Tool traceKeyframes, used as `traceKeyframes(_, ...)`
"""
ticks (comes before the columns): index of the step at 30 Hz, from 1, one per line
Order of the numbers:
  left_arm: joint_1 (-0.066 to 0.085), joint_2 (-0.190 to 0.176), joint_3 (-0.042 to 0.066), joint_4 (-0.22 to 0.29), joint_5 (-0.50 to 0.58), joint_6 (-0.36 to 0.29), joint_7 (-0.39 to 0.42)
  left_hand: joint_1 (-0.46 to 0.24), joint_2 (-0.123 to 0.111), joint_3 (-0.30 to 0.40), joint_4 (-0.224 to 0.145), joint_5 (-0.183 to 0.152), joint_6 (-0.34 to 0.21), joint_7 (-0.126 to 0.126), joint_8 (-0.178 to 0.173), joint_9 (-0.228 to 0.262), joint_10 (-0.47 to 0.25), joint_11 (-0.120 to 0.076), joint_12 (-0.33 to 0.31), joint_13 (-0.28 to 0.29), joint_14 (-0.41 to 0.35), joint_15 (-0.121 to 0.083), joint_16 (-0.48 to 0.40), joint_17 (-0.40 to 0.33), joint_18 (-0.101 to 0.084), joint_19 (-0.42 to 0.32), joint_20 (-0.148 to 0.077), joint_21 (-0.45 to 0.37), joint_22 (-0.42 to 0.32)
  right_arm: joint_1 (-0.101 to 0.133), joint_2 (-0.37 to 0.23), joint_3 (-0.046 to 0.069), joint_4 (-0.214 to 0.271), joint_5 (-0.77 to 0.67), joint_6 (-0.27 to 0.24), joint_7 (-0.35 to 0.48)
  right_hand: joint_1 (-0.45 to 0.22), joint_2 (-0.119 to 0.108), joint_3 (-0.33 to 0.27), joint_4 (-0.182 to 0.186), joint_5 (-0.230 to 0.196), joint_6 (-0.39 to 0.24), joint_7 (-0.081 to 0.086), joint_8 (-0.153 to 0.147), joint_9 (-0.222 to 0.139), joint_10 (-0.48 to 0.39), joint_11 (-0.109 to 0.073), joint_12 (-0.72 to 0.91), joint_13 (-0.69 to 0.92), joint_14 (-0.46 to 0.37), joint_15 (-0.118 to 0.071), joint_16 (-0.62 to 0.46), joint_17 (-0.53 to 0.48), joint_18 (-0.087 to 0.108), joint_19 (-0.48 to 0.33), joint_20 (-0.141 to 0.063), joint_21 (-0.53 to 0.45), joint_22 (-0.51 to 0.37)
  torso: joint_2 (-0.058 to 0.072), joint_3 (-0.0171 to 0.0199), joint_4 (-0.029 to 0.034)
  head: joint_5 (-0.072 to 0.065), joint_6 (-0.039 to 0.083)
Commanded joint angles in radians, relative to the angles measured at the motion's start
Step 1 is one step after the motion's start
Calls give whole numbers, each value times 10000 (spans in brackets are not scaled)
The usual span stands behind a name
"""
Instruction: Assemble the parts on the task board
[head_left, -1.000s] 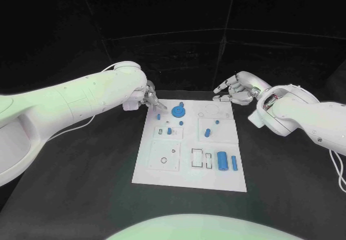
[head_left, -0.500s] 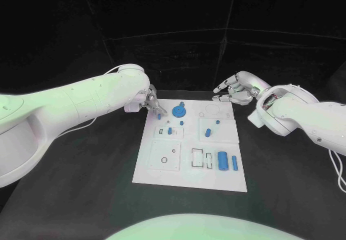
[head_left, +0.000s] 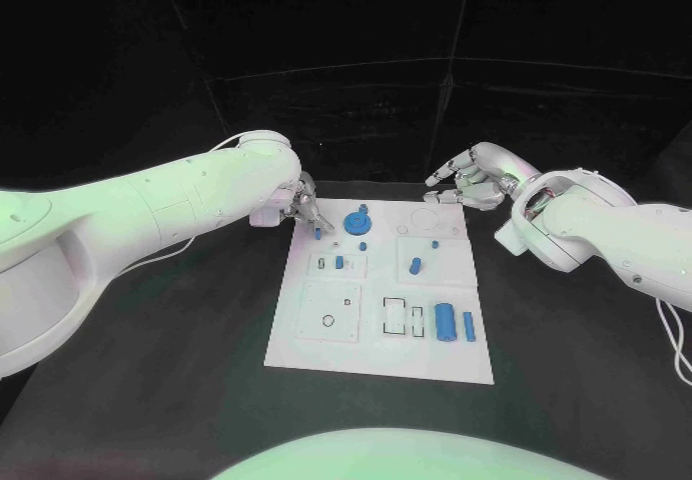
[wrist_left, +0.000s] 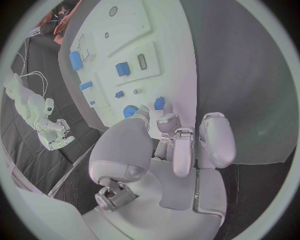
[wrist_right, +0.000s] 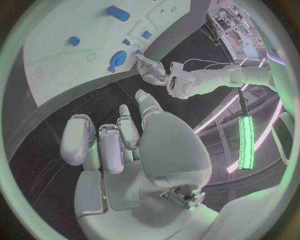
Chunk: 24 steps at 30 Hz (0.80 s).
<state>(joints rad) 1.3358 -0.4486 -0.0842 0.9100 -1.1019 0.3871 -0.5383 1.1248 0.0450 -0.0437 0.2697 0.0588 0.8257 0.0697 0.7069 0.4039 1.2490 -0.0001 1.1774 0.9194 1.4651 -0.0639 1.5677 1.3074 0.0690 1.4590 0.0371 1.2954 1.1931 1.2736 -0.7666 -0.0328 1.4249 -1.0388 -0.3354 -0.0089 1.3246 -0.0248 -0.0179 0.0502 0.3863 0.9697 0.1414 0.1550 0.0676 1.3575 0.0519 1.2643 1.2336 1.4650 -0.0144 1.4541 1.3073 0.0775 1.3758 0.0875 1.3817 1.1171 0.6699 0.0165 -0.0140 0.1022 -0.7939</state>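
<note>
Black counter (head_left: 173, 400), flat white plastic task board (head_left: 335, 352) centred, small blue plastic parts (head_left: 446, 320) mostly loose.
Left robot hand (head_left: 306, 212) reaching at far-left corner, grasp unclear; right robot hand (head_left: 473, 180) curled, holding nothing.

the task board (head_left: 378, 350) lies in the middle of the table (head_left: 173, 400), long side running away from the robot. the left hand (head_left: 303, 210) is at the board's far left corner, the right hand (head_left: 473, 180) just beyond its far right corner. a round part (head_left: 359, 218) sits near the far edge, and two long parts (head_left: 446, 320) lie side by side on the near right.
</note>
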Motion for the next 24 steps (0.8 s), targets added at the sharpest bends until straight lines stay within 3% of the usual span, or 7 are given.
traceKeyframes(1, 9, 24, -2, -44, 29, 144, 160, 203, 134, 62, -120, 5, 31, -27, 79, 13, 16, -71, 56, -12, 1057, -82, 31, 2634, 87, 34, -26, 34, 18, 20, 8, 7, 4, -24, -48, 83, -71, 20, -23, 39, 43, -51, -5, -60, -6, -59, 13, -33, -12, 577, -76, -57, 384, 110, -63, -3, -60, -14, 6, -3, -3, 9, -6)
traceKeyframes(13, -20, 95, -3, -178, 100, 205, 146, 493, 328, 163, -320, 12, -3, -19, 112, 20, 4, -68, 50, -48, 1057, -78, 31, 2634, 87, 30, -25, 26, 22, 20, 30, 7, -15, -24, -29, 76, -71, 20, -23, 39, 43, -51, -5, -60, -6, -59, 13, -33, -12, 577, -76, -57, 384, 110, -63, -3, -60, -14, 7, -5, 2, -4, -43)
traceKeyframes(24, -31, 146, -2, -219, 105, 321, 80, 547, 352, 182, -365, 11, -10, -17, 115, 19, 1, -67, 48, -55, 1057, -77, 31, 2634, 84, 32, -24, 34, 36, 20, 46, 7, -26, -24, -5, 71, -71, 20, -23, 39, 43, -51, -5, -60, -6, -59, 13, -33, -12, 577, -76, -57, 384, 110, -63, -3, -60, -14, 7, 3, -6, 9, -62)
